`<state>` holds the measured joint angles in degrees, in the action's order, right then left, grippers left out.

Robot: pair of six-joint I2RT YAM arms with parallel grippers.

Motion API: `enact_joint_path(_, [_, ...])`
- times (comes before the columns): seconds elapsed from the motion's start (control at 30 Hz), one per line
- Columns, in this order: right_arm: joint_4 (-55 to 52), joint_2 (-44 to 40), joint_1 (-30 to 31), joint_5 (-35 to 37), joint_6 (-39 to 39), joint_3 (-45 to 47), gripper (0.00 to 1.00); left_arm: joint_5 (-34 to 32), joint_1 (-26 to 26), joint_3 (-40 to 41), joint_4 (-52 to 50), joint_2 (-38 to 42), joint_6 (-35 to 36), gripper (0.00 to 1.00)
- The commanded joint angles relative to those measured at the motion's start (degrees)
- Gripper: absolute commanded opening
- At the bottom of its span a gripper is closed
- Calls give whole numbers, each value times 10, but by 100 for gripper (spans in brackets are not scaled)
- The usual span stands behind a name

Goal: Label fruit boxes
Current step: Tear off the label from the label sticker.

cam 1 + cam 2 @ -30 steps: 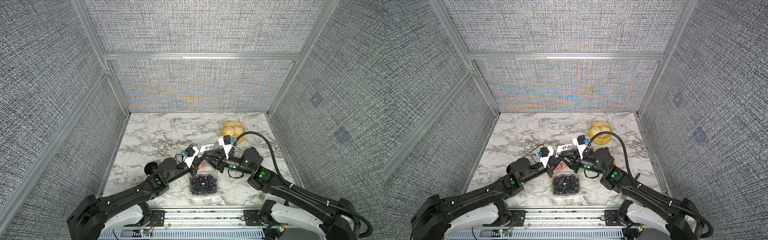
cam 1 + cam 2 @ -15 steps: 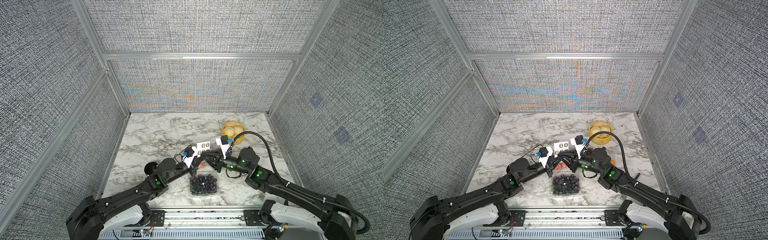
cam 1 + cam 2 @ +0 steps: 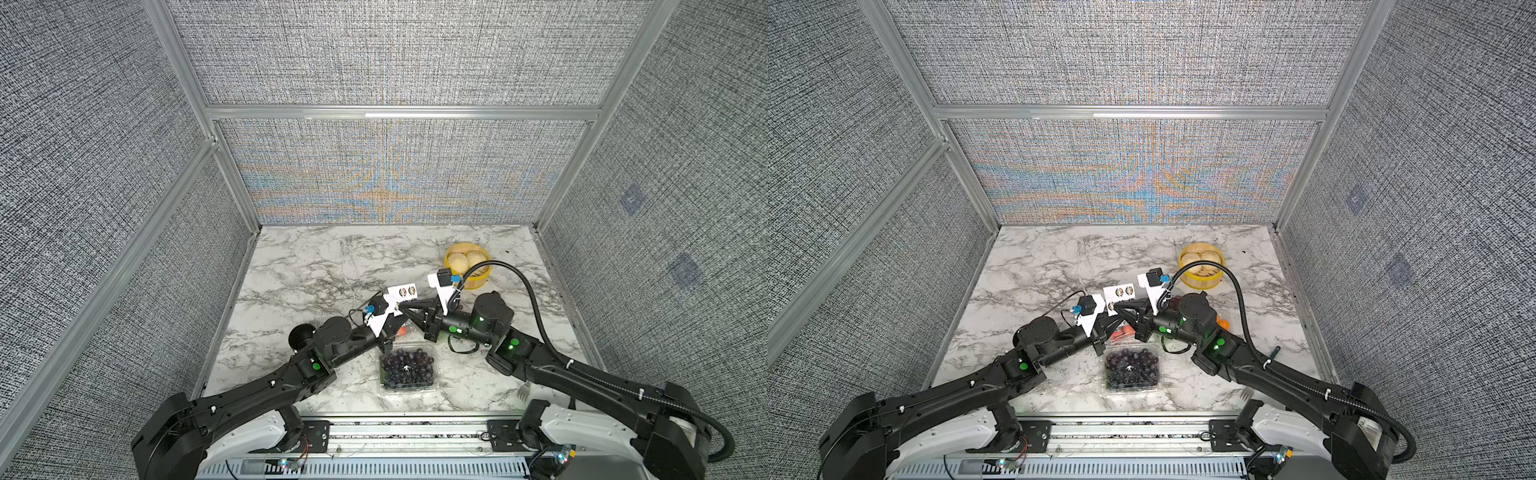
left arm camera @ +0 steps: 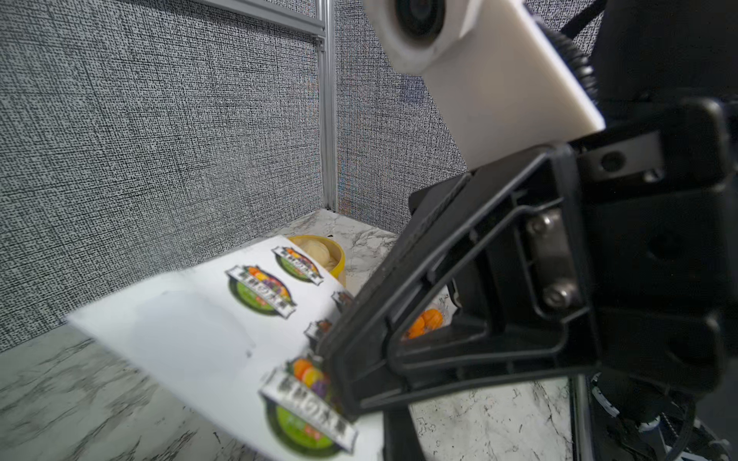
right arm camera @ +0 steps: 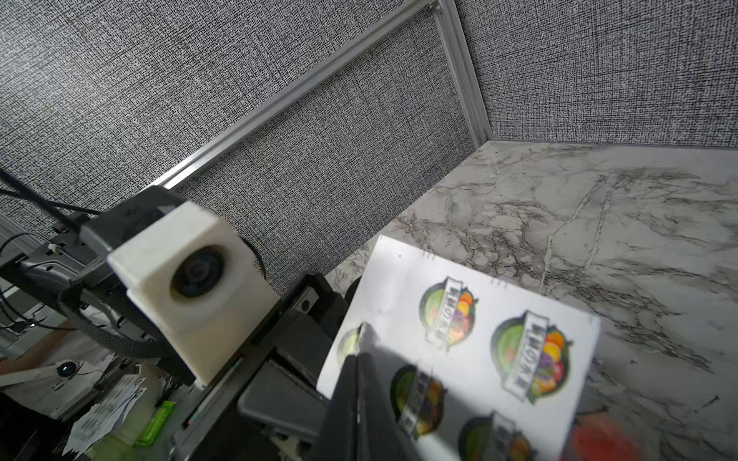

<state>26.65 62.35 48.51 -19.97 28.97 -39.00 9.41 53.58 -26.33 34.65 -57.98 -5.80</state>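
Peel step: left gripper (image 3: 1108, 309) clamps sticker sheet (image 3: 1120, 292) mid-air; right gripper (image 5: 357, 351) pinched shut on a sticker edge. Next: peel slow, w/o tearing. Grape box (image 3: 408, 370) sits near front edge, unlabeled.

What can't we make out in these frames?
- Small red-fruit box: in both top views mostly covered by the two arms; contents unclear.
- Small orange-fruit box: in a top view only a sliver past the right arm.
- Right gripper on the sticker sheet: blurred in the right wrist view; whether a sticker is pinched is unclear.
- Sticker text: blurred in both wrist views, too small from the top.
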Motion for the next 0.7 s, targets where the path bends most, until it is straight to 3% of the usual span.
enact_joint_path(0.0, [22, -2, 3, -8, 0, -3, 0, -11, 0, -2, 6, -6, 9, 0])
enact_joint_path(0.3, [24, -12, 4, -20, -5, 5, 0, -53, 0, -7, 11, -30, 6, 0])
enact_joint_path(0.67, [-8, -67, 3, 13, -18, 32, 0, -128, 0, -10, -7, -25, -26, 0])
